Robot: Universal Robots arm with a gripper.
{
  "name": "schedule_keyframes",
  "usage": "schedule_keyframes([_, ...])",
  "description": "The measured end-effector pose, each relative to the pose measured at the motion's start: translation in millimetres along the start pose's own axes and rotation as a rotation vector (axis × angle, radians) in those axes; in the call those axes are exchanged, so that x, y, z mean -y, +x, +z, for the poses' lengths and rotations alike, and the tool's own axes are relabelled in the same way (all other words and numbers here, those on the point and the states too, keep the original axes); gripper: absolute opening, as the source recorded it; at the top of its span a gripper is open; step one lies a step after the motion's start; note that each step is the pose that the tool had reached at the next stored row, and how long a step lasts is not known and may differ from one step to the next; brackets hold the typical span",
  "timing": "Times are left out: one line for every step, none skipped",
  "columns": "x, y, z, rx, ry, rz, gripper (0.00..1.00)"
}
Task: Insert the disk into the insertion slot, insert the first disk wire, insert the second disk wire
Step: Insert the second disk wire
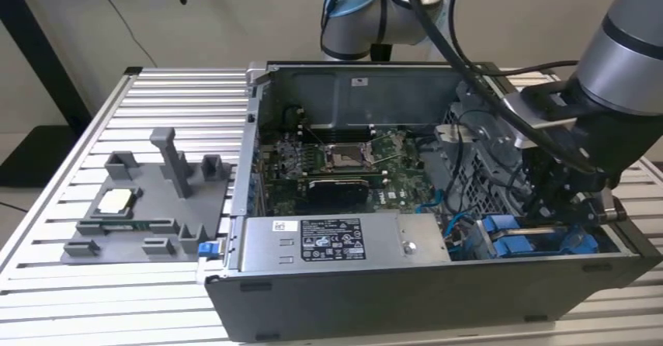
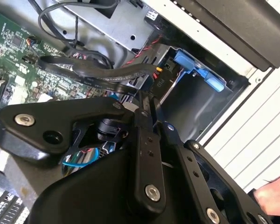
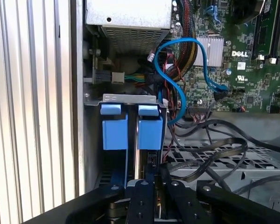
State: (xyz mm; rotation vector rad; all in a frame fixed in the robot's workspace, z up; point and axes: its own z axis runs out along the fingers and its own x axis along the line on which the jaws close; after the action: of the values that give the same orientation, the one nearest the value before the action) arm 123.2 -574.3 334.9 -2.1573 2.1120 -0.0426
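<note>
One open computer case (image 1: 414,299) sits on the slatted counter (image 1: 155,98), with one green motherboard (image 1: 342,160) inside and one grey power-supply box (image 1: 342,241) along its near edge. Two bright blue carrier tabs (image 3: 115,126) stand side by side in the drive bay – two, no more that I can make out. One blue cable (image 3: 177,60) loops above them. One grey fixture tray (image 1: 145,206) lies beside the case, and one robot arm (image 1: 622,59) reaches in.
</note>
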Motion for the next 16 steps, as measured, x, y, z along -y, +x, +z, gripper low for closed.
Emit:
schedule_keyframes([-0.2,0.1,0.9,-0.0007,0.0003,0.000,0.16])
schedule_keyframes([-0.2,0.1,1.2,-0.0003,0.0005,0.000,0.16])
schedule_keyframes([-0.2,0.1,1.9,0.0010,0.0007,0.000,0.18])
schedule_keyframes([-0.2,0.1,2.0,0.0015,0.0008,0.000,0.18])
schedule_keyframes([-0.1,0.1,1.5,0.0015,0.0006,0.000,0.24])
schedule_keyframes([0.0,0.0,0.5,0.0018,0.0005,0.000,0.24])
schedule_keyframes([0.2,-0.1,-1.1,0.0017,0.0003,0.000,0.24])
schedule_keyframes([0.4,-0.2,-3.1,0.0012,0.0000,0.000,0.24])
schedule_keyframes([0.6,-0.4,-4.9,0.0012,-0.0003,0.000,0.24])
schedule_keyframes([0.8,-0.5,-6.6,0.0012,-0.0005,0.000,0.24])
schedule_keyframes([0.9,-0.6,-7.8,0.0011,-0.0007,0.000,0.24])
schedule_keyframes([0.9,-0.6,-8.0,0.0011,-0.0007,0.000,0.24])
schedule_keyframes([0.9,-0.6,-7.9,0.0008,-0.0008,0.000,0.24])
schedule_keyframes([1.0,-0.6,-7.9,-0.0007,-0.0014,0.000,0.24])
schedule_keyframes([1.6,-0.6,-7.9,-0.0030,-0.0034,0.000,0.24])
schedule_keyframes([2.7,-0.5,-8.0,-0.0050,-0.0072,-0.001,0.24])
